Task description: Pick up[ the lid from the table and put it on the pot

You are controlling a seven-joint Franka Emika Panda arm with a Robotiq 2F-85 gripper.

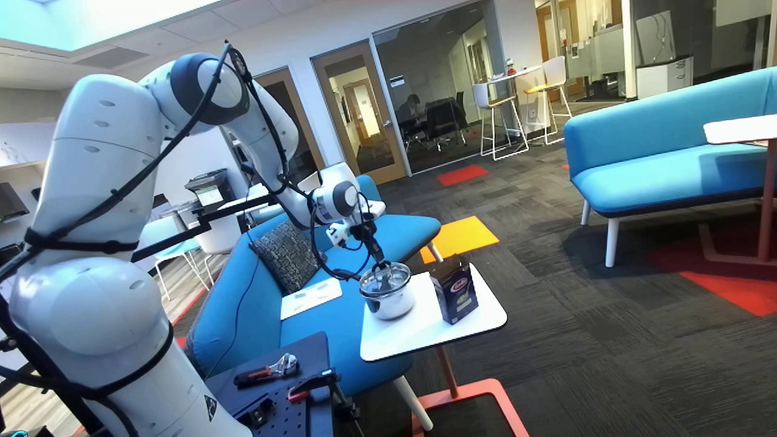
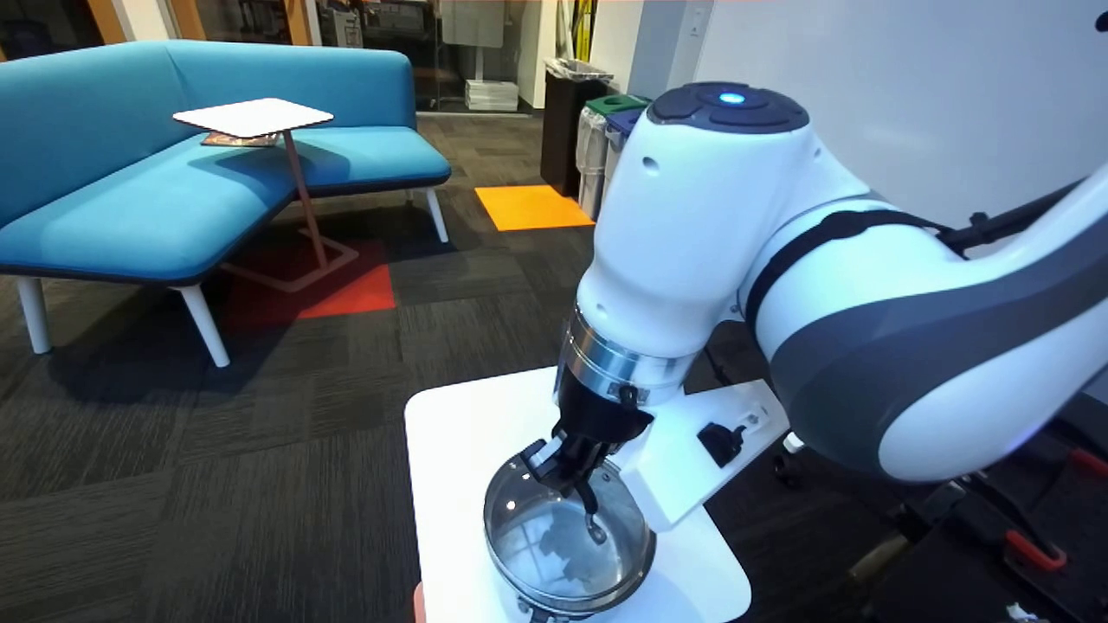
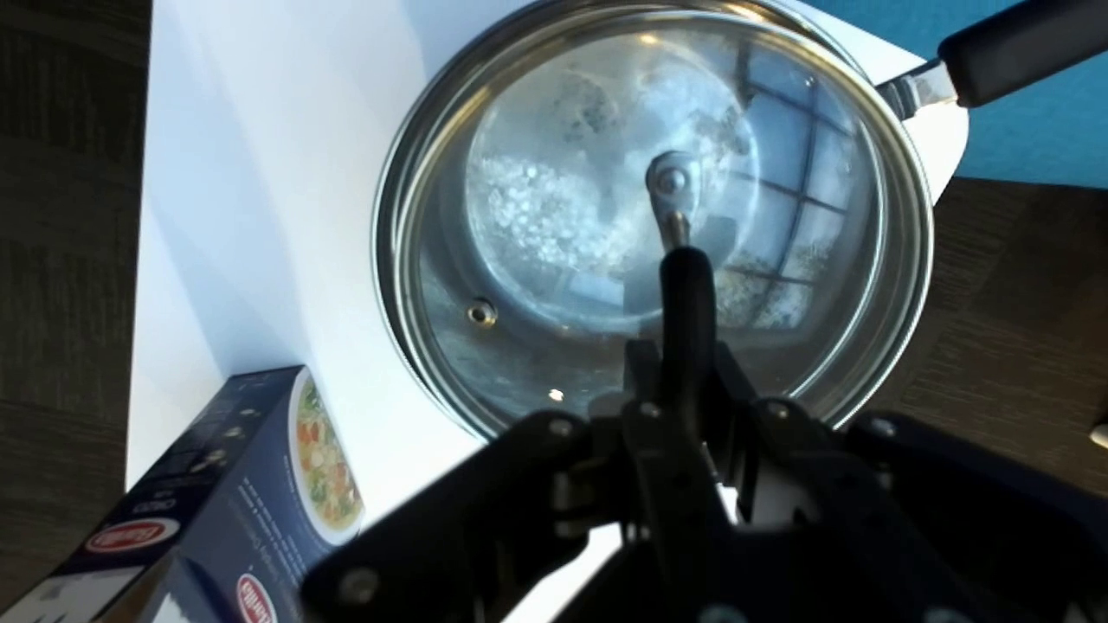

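Note:
The shiny silver pot [image 1: 393, 305] stands on the white-topped side table [image 1: 413, 341]. In the wrist view its rim and black long handle [image 3: 1021, 52] show. The round glass lid with a metal rim [image 3: 537, 363] is over the pot's mouth, and it also shows in an exterior view [image 2: 554, 545]. Its rim sits slightly off the pot's rim; I cannot tell whether they touch all round. My gripper [image 3: 684, 368] is shut on the lid's black looped handle, with a finger on each side. The gripper also shows above the lid in both exterior views [image 1: 381, 264] [image 2: 564, 478].
A dark blue pasta box [image 1: 456, 294] stands upright on the table beside the pot, and it also shows in the wrist view [image 3: 251, 493]. A blue sofa [image 1: 340, 340] is behind the table. A dark bench [image 1: 285, 358] with tools is near the robot base.

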